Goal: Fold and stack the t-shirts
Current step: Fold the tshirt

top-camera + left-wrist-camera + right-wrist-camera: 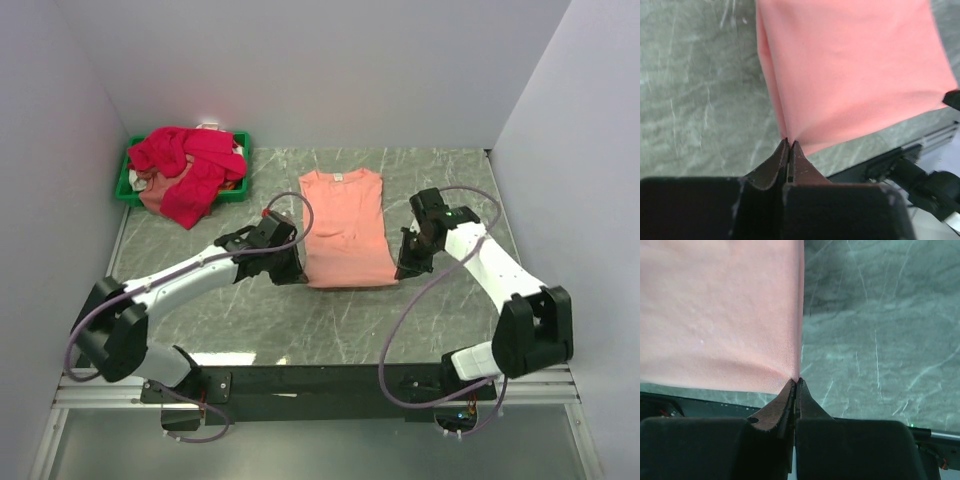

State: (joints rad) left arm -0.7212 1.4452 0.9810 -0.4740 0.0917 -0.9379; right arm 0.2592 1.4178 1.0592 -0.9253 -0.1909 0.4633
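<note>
T-shirts sit in two places. The salmon-peach t-shirt point(343, 228) is at the centre of the top view, its hem end held up off the table, collar toward the top of the frame, with its sleeves apparently turned in so that it reads as a narrow rectangle. The crimson-pink t-shirts point(190, 165) are heaped in the upper left, spilling over the green bin point(128, 180).

The left gripper point(789, 146) is clenched on the hem's lower-left corner, and the right gripper point(796, 382) is clenched on the lower-right corner, the cloth puckering at each pinch. The step in hand looks like folding the hem up toward the collar. To do it well, both arms should lift together and travel at an even pace, keeping the hem taut and square — then lay it edge to edge before letting go.

Underneath is a grey-green marbled table point(330, 330), enclosed by plain pale walls point(330, 70).
</note>
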